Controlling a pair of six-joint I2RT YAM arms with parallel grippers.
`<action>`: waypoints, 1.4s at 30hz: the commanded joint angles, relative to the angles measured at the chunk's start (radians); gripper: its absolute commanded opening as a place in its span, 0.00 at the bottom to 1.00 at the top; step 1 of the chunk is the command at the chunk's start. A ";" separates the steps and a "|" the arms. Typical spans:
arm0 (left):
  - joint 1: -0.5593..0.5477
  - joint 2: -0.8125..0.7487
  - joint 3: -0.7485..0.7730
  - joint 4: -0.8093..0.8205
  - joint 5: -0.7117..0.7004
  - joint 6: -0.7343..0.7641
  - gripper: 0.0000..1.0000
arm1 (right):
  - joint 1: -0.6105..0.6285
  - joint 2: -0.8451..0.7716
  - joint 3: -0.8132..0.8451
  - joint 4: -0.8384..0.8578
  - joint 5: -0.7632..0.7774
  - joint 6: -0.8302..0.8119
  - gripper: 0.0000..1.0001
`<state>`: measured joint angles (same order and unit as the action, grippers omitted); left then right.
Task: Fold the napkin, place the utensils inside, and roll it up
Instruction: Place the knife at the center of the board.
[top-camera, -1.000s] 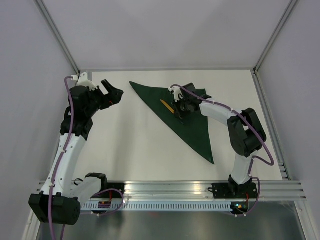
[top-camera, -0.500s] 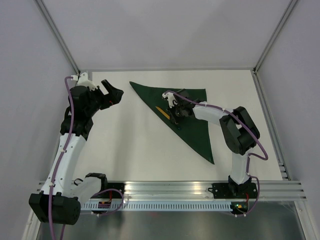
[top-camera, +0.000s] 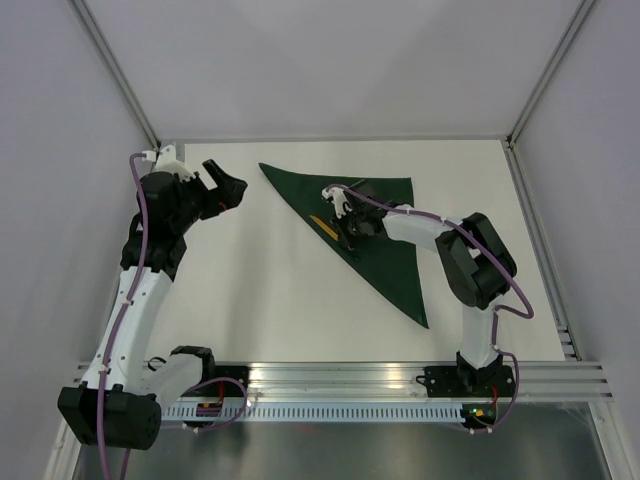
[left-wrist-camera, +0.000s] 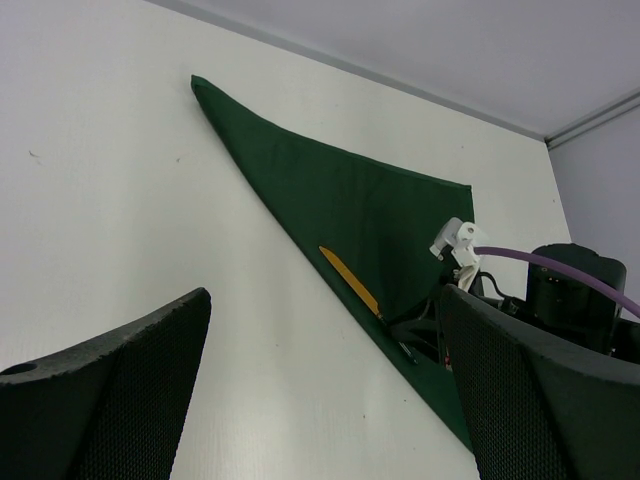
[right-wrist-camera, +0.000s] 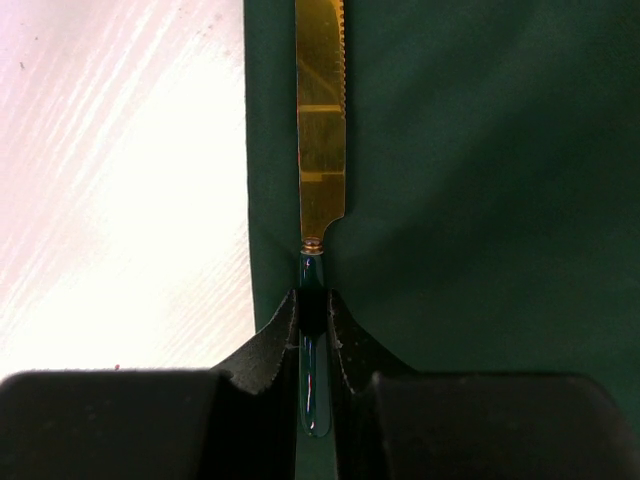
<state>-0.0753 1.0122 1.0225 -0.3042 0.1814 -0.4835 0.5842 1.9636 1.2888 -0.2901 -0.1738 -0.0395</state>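
Observation:
The dark green napkin (top-camera: 395, 268) lies folded into a triangle, its long edge running from far left to near right. A utensil, a knife (top-camera: 324, 222) with a gold blade (right-wrist-camera: 321, 120) and a dark teal handle, sits over the napkin (right-wrist-camera: 480, 150) just inside that long edge. My right gripper (right-wrist-camera: 312, 305) is shut on the handle, low over the cloth (top-camera: 350, 232). My left gripper (top-camera: 228, 182) hangs open and empty over bare table left of the napkin's far corner, looking across at napkin (left-wrist-camera: 330, 190) and knife (left-wrist-camera: 350, 280).
The white table (top-camera: 260, 290) is walled by grey panels on three sides. A metal rail (top-camera: 340, 380) with both arm bases runs along the near edge. The right arm's purple cable (left-wrist-camera: 560, 268) arcs above the napkin.
My right gripper has carried the knife a little to the left and nearer, toward the napkin's long edge. The left arm has stayed still.

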 joint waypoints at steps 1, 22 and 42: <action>0.000 0.002 -0.012 0.022 -0.003 -0.029 1.00 | 0.022 0.009 0.014 0.029 0.022 0.012 0.00; 0.000 -0.006 -0.027 0.024 -0.007 -0.024 1.00 | 0.037 0.024 0.018 0.051 0.066 0.029 0.00; 0.000 -0.006 -0.035 0.024 -0.005 -0.024 1.00 | 0.035 0.040 0.043 0.034 0.046 0.032 0.00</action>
<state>-0.0753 1.0126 0.9909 -0.3046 0.1814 -0.4839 0.6178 1.9862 1.2930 -0.2626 -0.1310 -0.0227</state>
